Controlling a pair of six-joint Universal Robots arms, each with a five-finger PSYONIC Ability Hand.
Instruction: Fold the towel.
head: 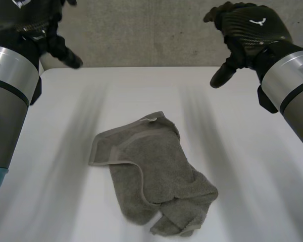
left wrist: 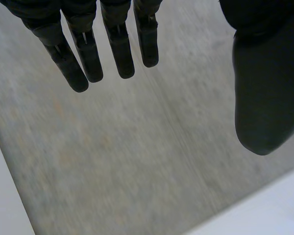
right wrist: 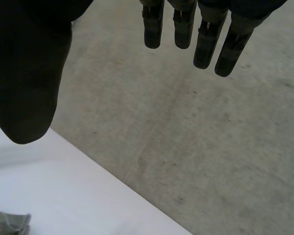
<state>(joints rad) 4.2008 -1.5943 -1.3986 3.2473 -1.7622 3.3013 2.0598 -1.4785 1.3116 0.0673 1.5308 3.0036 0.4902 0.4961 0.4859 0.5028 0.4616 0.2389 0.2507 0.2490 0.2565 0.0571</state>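
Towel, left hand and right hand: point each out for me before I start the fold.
towel (head: 156,171): head view, middle of the crumpled grey cloth.
left hand (head: 38,25): head view, back of the hand.
right hand (head: 250,27): head view, back of the hand.

Your station reads as a lab or test cell: a plain white surface (head: 141,85) stands against a bare grey concrete wall (head: 141,30) directly behind it.
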